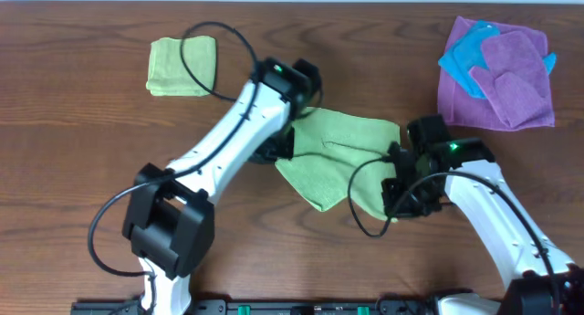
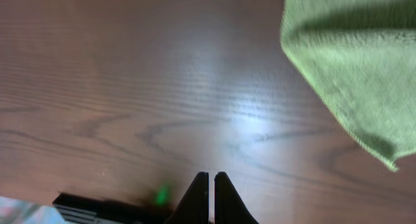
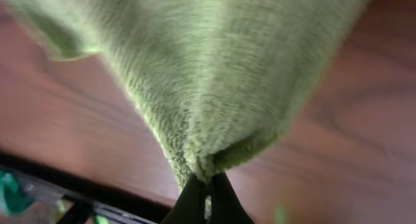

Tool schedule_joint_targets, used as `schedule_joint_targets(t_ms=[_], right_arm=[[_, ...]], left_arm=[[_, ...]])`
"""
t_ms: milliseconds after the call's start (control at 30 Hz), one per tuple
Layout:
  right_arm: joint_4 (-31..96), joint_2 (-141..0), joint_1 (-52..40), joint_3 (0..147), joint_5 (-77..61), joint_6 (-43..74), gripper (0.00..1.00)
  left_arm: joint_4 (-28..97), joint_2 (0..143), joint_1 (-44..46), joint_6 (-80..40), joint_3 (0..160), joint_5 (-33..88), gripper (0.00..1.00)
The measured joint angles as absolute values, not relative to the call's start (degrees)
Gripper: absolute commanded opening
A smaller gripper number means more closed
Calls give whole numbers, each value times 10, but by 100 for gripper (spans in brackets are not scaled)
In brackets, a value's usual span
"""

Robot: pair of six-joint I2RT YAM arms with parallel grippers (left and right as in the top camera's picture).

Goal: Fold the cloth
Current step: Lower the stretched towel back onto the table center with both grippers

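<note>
Closest to the lens, the right gripper (image 3: 207, 184) has its two dark fingers pressed onto a bunched corner of the light-green microfibre cloth (image 3: 214, 74). The fabric fans up and away from that pinch, lifted off the dark wooden table (image 3: 364, 120). From overhead, the rest of the cloth lies rumpled and roughly diamond-shaped at the table's middle, between the two arms, with no clean crease or matched edges.

The left gripper (image 2: 211, 180) is pressed together on nothing, raised over bare wood just beside the cloth's left edge.

I judge the fold barely begun: one corner is taken, and the carry-over, alignment and flattening are all left.

A folded light-green cloth (image 1: 182, 66) and a heap of purple and blue cloths (image 1: 502, 78) lie well apart.
</note>
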State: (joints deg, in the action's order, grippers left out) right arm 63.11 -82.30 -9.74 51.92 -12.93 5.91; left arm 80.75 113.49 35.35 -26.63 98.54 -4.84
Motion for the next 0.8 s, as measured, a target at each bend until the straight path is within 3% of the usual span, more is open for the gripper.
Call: schedule_joint_targets(t_ms=[67, 100, 233, 300, 400, 433, 500, 533, 800], right_arm=[[626, -823, -97, 519, -84, 98, 48], [618, -823, -97, 519, -62, 113, 57], [592, -822, -97, 519, -23, 146, 69], [567, -822, -97, 519, -16, 150, 69], [517, -822, -97, 519, -31, 142, 49], [496, -822, -97, 519, -41, 141, 38], [459, -821, -97, 519, -61, 137, 5], [442, -821, -97, 519, -70, 134, 1], [293, -821, -97, 519, -95, 114, 1]], left_arm=[[780, 1135, 368, -270, 966, -44, 6], [759, 1135, 373, -271, 954, -38, 6], [687, 1135, 387, -272, 915, -8, 6], [648, 1135, 394, -272, 893, 12, 6], [625, 1135, 402, -272, 882, 36, 6], [617, 1135, 404, -272, 882, 43, 6], [606, 1135, 408, -272, 881, 52, 6], [601, 1135, 409, -272, 881, 57, 6], [565, 1135, 430, -272, 868, 83, 6]])
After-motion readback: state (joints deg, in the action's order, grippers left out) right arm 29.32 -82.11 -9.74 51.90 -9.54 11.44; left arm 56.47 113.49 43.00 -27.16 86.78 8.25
